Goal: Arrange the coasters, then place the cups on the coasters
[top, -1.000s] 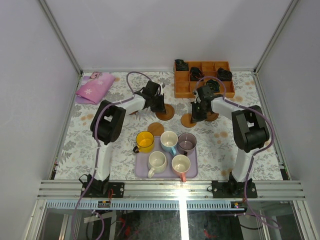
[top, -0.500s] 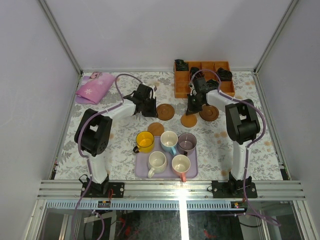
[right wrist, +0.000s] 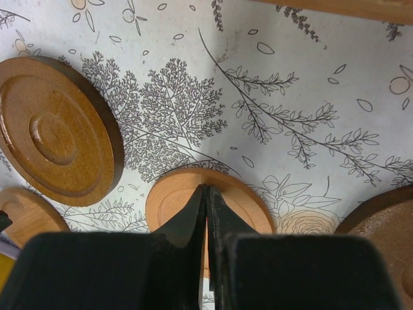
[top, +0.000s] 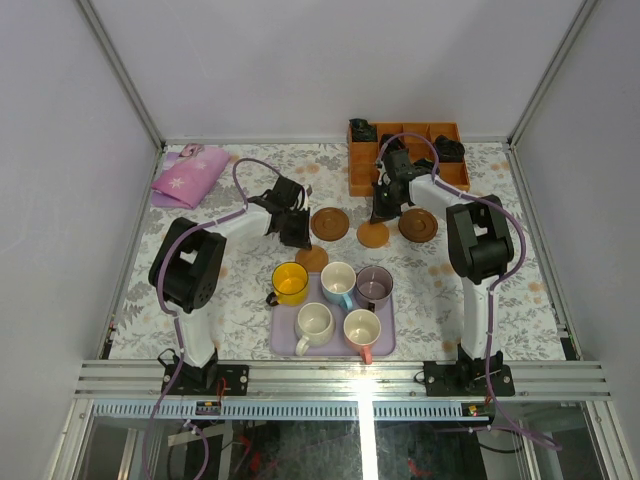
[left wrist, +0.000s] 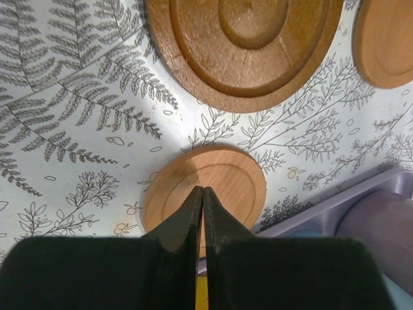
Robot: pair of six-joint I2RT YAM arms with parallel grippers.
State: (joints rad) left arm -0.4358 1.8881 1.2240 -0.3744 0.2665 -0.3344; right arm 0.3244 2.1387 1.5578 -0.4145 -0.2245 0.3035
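Note:
Four coasters show on the floral table: a dark ringed coaster (top: 329,223), a tan coaster (top: 373,235), a second dark one (top: 418,224) and a tan coaster (top: 311,259) by the tray. My left gripper (left wrist: 203,189) is shut and empty, its tips over the tan coaster (left wrist: 219,181) beside the tray. My right gripper (right wrist: 207,187) is also shut and empty, tips over the middle tan coaster (right wrist: 177,197). The yellow cup (top: 290,283), blue cup (top: 338,283), purple cup (top: 374,286), cream cup (top: 314,325) and pink cup (top: 362,329) stand on the lavender tray (top: 284,345).
An orange-brown compartment box (top: 362,175) holding black items sits at the back right, just behind the right arm. A pink cloth (top: 188,176) lies at the back left. The tray's edge (left wrist: 361,194) runs close to the left gripper.
The left gripper swung left off the dark coaster, then moved toward the tan coaster by the tray. The right gripper shifted back toward the box, uncovering the right dark coaster.

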